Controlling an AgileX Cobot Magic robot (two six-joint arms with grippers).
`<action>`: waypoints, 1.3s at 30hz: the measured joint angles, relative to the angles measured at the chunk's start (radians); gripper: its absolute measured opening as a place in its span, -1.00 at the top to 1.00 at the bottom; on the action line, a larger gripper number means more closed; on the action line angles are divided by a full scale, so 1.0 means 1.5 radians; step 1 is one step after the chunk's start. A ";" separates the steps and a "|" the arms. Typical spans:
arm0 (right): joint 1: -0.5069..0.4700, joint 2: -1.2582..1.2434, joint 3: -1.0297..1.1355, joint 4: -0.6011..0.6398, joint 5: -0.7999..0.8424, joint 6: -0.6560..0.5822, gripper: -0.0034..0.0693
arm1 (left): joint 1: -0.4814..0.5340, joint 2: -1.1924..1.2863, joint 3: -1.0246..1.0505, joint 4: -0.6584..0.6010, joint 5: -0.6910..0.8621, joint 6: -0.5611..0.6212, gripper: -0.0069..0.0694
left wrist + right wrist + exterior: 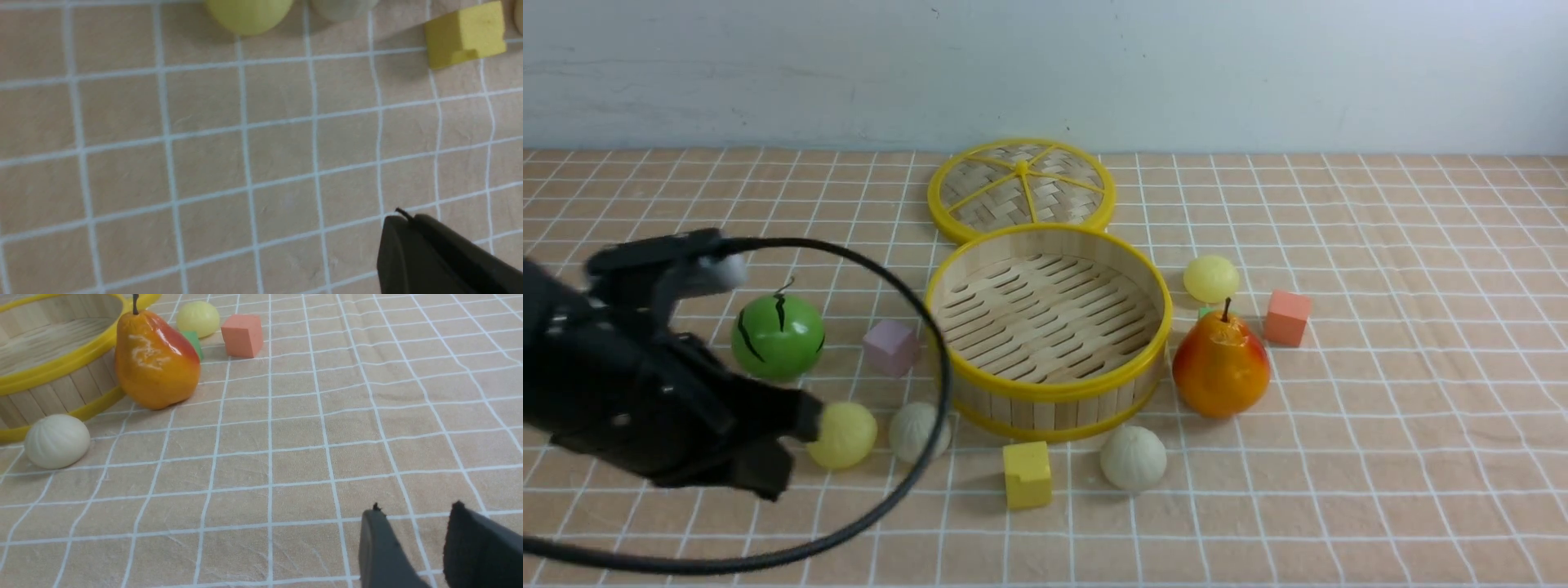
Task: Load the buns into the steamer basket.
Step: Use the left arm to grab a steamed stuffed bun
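My left tool (402, 223) is pressed together on nothing, over bare desk (204, 163). My right tool (416, 508) stands apart, also empty. The basket (1045, 408) holds nothing. The nearest yellow bun (847, 434) lies on the desk just ahead of my left tool, with a white bun (915, 431) beside it. Both look light, smooth and ready to roll, so I'd open, straddle the widest middle from above and close gently.
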 joint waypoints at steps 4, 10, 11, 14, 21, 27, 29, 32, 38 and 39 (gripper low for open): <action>0.000 0.000 0.000 0.000 0.000 0.000 0.25 | -0.026 0.096 -0.053 0.046 -0.026 -0.011 0.85; 0.000 0.000 0.000 0.000 0.000 0.000 0.25 | 0.005 0.210 -0.137 0.106 -0.040 -0.030 0.78; 0.000 0.000 0.000 0.000 0.000 0.000 0.25 | 0.018 0.235 -0.159 0.112 -0.043 -0.032 0.70; 0.000 0.000 0.000 0.000 0.000 0.000 0.25 | 0.032 0.267 -0.181 0.120 -0.050 -0.031 0.50; 0.000 0.000 0.000 0.000 0.000 0.000 0.25 | 0.036 0.317 -0.187 0.122 -0.085 -0.030 0.09; 0.000 0.000 0.000 0.000 0.000 0.000 0.25 | 0.037 0.349 -0.187 0.137 -0.107 -0.030 0.04; 0.000 0.000 0.000 0.000 0.000 0.000 0.25 | 0.037 0.359 -0.187 0.138 -0.111 -0.030 0.04; 0.000 0.000 0.000 0.000 0.000 0.000 0.25 | 0.037 0.369 -0.188 0.138 -0.120 -0.030 0.09; 0.000 0.000 0.000 0.000 0.000 0.000 0.25 | 0.037 0.374 -0.202 0.132 -0.096 -0.029 0.75; 0.000 0.000 0.000 0.000 0.000 0.000 0.25 | 0.036 0.373 -0.208 0.131 -0.083 -0.027 0.82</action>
